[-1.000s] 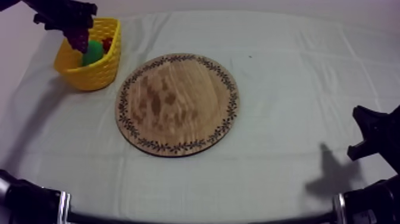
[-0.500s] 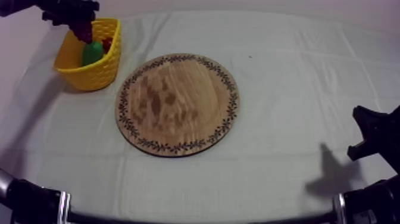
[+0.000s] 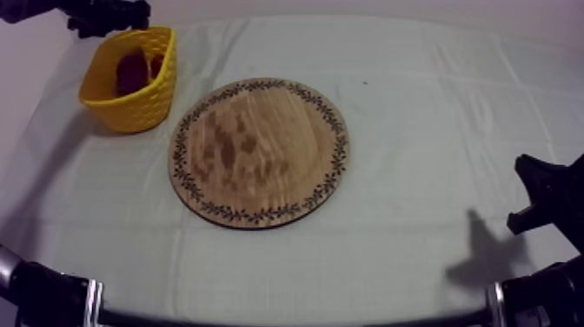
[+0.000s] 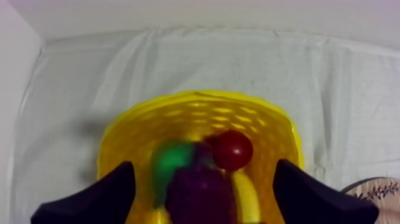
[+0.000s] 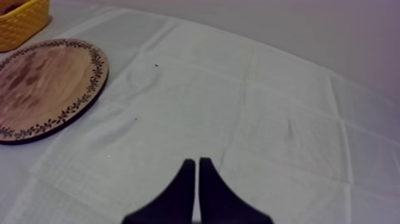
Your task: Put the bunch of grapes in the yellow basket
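Top view: from high above the table (image 3: 434, 104), looking down at a slant; the wooden board (image 3: 259, 152) lies mid-frame, the yellow basket (image 3: 143, 109) at its 10 o'clock.
Left wrist view: close over the basket, looking down into it.
Right wrist view: low over the table near the board's 4 o'clock, looking across it, well apart from both.
Shared: board and basket appear in all three views.
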`<move>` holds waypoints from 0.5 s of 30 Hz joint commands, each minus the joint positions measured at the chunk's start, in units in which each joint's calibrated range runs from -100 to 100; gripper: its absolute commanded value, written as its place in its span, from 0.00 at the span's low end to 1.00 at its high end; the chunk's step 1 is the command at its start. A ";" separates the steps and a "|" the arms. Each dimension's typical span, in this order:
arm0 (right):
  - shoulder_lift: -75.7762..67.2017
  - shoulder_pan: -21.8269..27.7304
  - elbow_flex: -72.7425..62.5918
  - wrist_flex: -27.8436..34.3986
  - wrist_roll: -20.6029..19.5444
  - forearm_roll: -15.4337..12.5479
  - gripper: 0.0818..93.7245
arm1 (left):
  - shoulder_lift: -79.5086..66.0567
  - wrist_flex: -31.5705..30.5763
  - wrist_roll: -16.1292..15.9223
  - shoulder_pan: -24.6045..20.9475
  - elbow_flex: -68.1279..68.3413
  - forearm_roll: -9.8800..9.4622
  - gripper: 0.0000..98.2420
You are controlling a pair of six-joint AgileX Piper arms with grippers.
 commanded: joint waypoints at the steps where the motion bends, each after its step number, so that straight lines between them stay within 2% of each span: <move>1: -0.01 -0.02 -0.03 -0.03 0.01 0.01 0.00 | 0.03 0.67 -0.43 0.04 -0.18 0.21 0.96; 4: -0.01 -0.02 -0.03 -0.03 0.01 0.01 0.00 | -0.37 1.21 -0.68 0.09 0.13 0.33 0.96; 6: -0.01 -0.02 -0.03 -0.03 0.01 0.01 0.00 | -1.19 1.72 -0.66 0.16 0.42 0.43 0.92; 15: -0.01 -0.02 -0.03 -0.03 -0.01 0.01 0.00 | -10.02 3.00 -1.10 0.68 6.11 0.18 0.46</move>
